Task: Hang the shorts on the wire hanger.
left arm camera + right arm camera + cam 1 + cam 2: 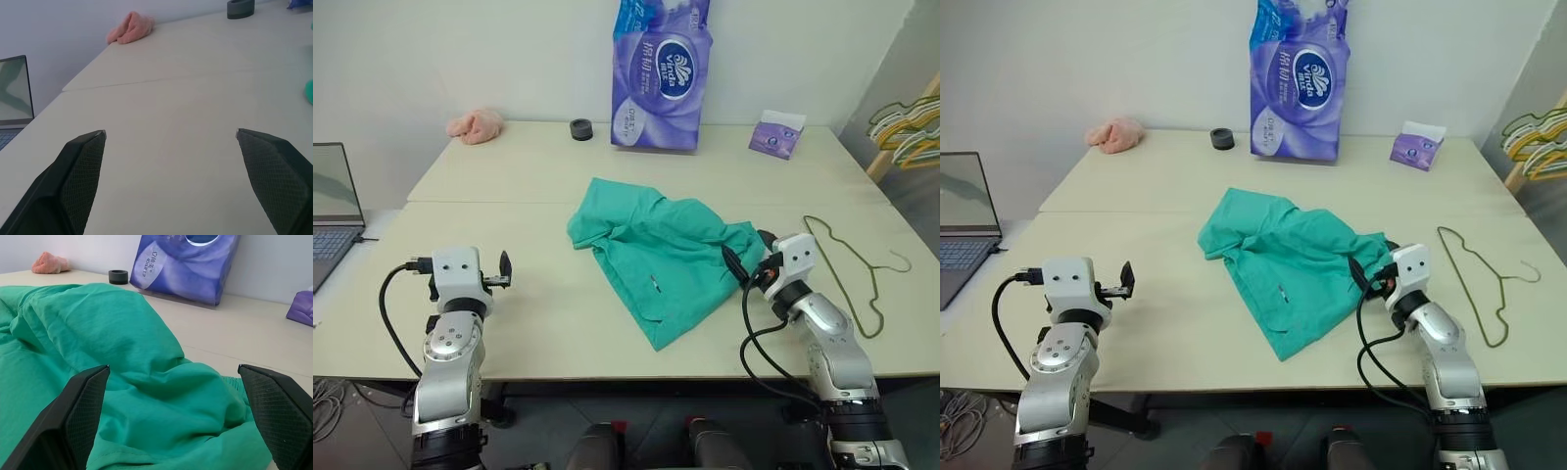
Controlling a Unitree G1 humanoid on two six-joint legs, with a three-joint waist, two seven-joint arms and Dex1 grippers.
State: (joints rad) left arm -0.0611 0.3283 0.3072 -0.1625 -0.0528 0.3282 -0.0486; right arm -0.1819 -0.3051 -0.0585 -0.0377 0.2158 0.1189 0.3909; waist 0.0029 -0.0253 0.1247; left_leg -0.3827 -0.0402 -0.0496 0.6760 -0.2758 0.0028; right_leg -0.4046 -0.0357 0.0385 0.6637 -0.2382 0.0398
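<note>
A: Starting at the left, what is there?

B: A laptop [333,211] at the table's [509,333] edge, a pink cloth [476,125] far back, and the left gripper [501,270] over bare tabletop, fingers spread wide and holding nothing.

A: And in the middle?

B: The shorts [661,250] lie crumpled flat on the table, in front of a purple tissue pack [661,73]. The right gripper [736,264] sits at their right edge, fingers wide apart with cloth between them but not pinched.

A: The wire hanger [852,269]?

B: Flat on the table to the right of that arm, apart from the shorts.

A: So, progress?

B: I judge it barely begun: nothing grasped, nothing hung. Picking up, threading and hanging all remain.
</note>
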